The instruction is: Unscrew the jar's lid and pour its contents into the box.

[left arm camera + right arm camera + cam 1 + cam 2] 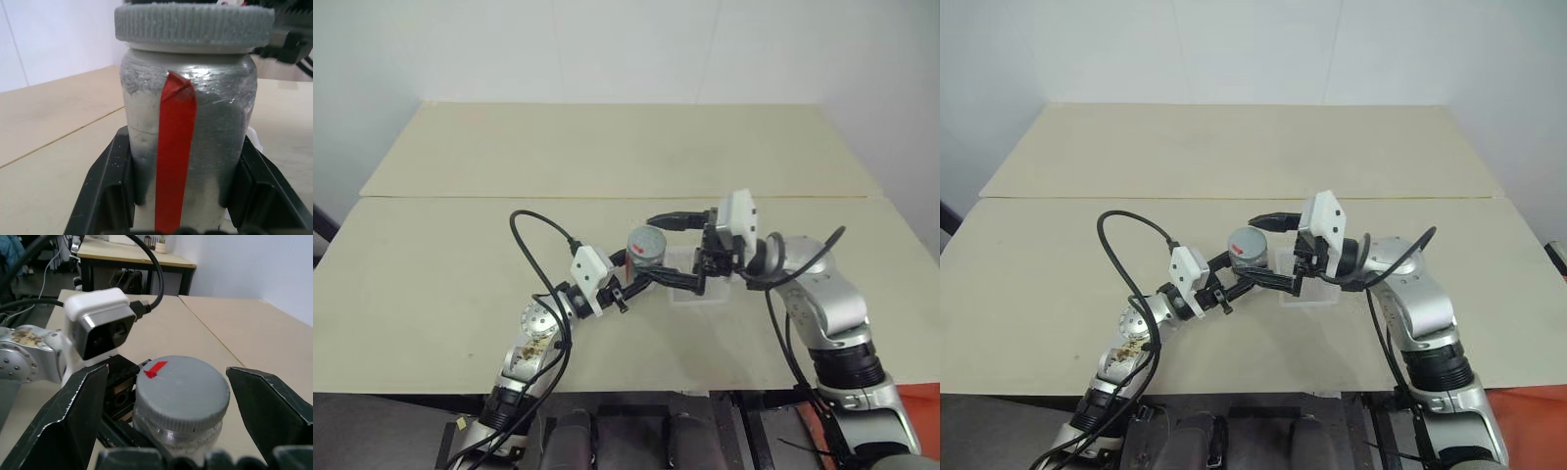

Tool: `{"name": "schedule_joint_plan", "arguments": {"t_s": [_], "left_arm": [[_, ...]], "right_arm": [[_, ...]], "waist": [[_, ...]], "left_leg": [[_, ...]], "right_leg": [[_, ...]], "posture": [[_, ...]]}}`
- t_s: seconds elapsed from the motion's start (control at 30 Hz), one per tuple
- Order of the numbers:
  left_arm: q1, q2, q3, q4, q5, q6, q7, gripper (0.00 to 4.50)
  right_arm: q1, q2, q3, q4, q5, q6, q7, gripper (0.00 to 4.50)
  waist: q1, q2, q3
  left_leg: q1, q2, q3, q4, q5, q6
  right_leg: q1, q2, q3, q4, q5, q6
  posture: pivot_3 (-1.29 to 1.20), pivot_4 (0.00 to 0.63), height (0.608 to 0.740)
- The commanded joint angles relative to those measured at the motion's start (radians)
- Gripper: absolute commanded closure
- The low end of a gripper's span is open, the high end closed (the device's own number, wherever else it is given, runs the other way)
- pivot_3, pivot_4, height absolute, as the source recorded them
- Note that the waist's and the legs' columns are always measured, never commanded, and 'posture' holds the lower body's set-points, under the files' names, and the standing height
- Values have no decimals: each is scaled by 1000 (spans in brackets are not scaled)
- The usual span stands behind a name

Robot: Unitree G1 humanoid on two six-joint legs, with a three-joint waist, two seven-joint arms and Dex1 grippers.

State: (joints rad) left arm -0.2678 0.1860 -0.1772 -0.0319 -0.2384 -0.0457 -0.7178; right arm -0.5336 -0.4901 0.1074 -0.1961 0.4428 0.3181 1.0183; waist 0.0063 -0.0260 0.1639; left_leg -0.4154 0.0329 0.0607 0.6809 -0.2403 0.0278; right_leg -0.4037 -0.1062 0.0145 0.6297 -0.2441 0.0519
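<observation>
On the left, the left claw [651,277] is clenched round the body of the small silver-grey metallic jar with a red vertical stripe [188,147], holding it upright above the pale worktop [460,284], with its round ribbed grey cap bearing a small red mark [182,387] seated on top. Just right of it, the right claw [168,404] is released, one black finger on either side of the lid without touching it. To do the unscrewing well, I judge it should centre on the cap's rim, close squarely on the ribbing, then twist while the left keeps the body from turning. The shallow clear plastic box [700,294] lies on the worktop just beyond and right of the jar; whether anything is in it cannot be told, nor can the jar's contents be seen.
</observation>
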Motion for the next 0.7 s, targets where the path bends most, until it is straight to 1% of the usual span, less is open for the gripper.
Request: {"name": "schedule_joint_plan", "arguments": {"t_s": [0.03,0.47,0.57,0.63,0.7], "left_arm": [[-6,-4,-2,-45,-7,-23,0,2536],[-4,-5,-1,-40,-5,-30,3,2536],[-3,-6,-2,-40,-5,-31,3,2536],[-3,-5,-3,-40,-5,-29,2,2536],[-3,-5,-4,-41,-6,-28,1,2536]], "right_arm": [[-29,9,-14,1,-7,-30,-12,22],[-38,14,-27,15,19,-3,2,22],[-36,14,-29,14,25,2,2,615],[-35,11,-28,13,18,-5,-3,1225],[-34,10,-29,12,17,-8,-6,1225]], "waist": [[0,0,0],[2,0,0],[2,0,0],[2,0,0],[2,0,0]], "left_leg": [[0,0,0,0,0,0],[0,0,0,0,0,0],[0,0,0,0,0,0],[0,0,0,0,0,0],[0,0,0,0,0,0]], "right_leg": [[0,0,0,0,0,0],[0,0,0,0,0,0],[0,0,0,0,0,0],[0,0,0,0,0,0],[0,0,0,0,0,0]], "posture": [[0,150,740],[0,150,740],[0,150,740],[0,150,740],[0,150,740]]}}
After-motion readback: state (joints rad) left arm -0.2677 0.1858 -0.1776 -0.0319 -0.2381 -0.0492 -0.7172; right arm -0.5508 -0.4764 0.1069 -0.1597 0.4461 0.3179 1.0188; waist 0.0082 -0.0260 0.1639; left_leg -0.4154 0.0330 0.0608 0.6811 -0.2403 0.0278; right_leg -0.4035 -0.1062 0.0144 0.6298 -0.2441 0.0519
